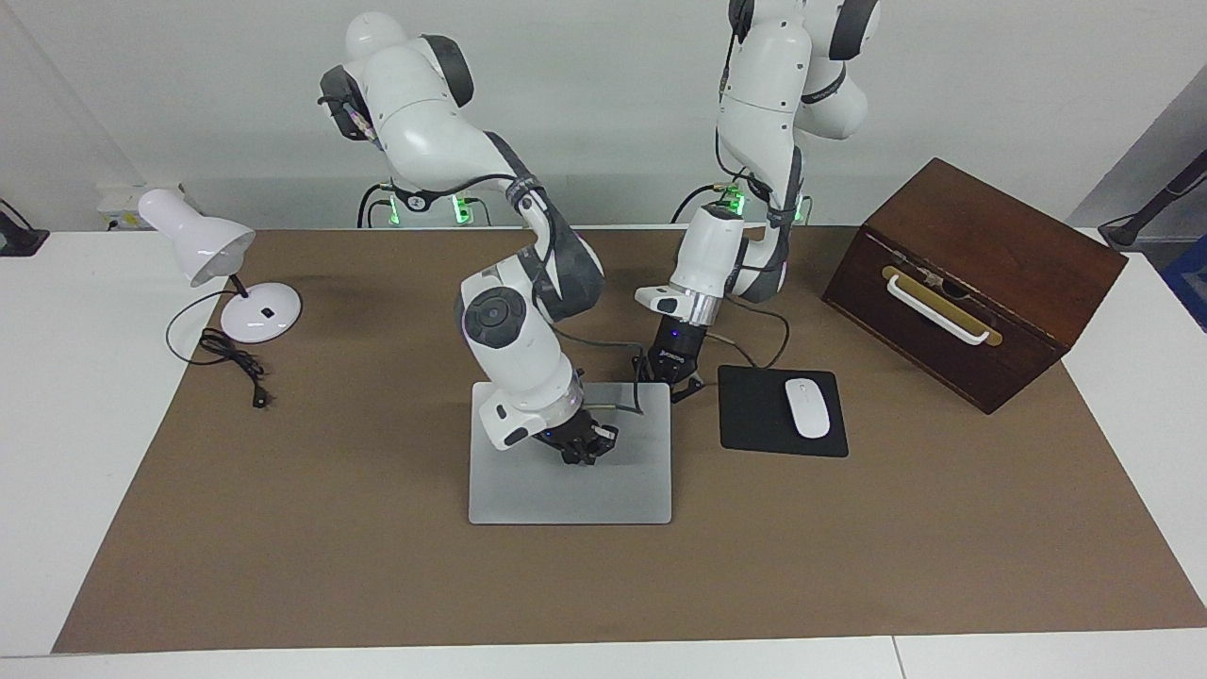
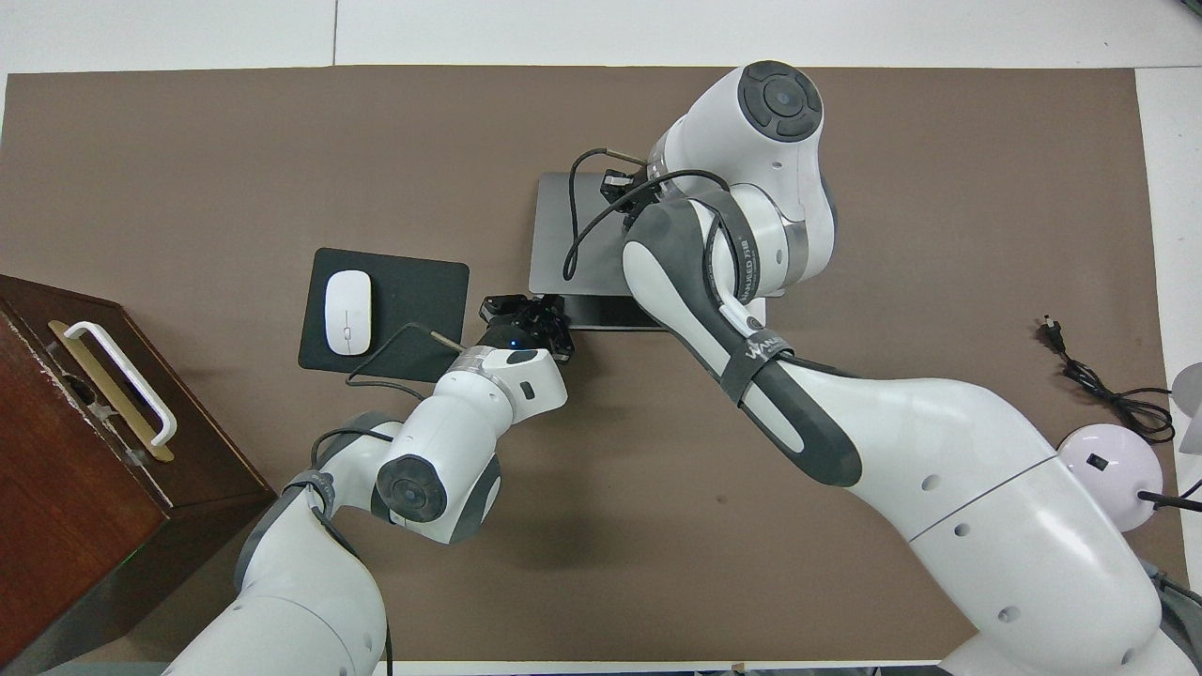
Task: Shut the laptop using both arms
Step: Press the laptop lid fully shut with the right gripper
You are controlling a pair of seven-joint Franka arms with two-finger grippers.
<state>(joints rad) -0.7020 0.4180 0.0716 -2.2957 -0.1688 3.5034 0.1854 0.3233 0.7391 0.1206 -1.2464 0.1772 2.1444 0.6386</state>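
white arms (image 1: 514, 339) with dark grey joints, black cables, black hands.

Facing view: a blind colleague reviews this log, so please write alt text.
The silver laptop stands partly open on a brown mat; the right gripper is on its lid, the left gripper at its corner nearest the mouse pad.
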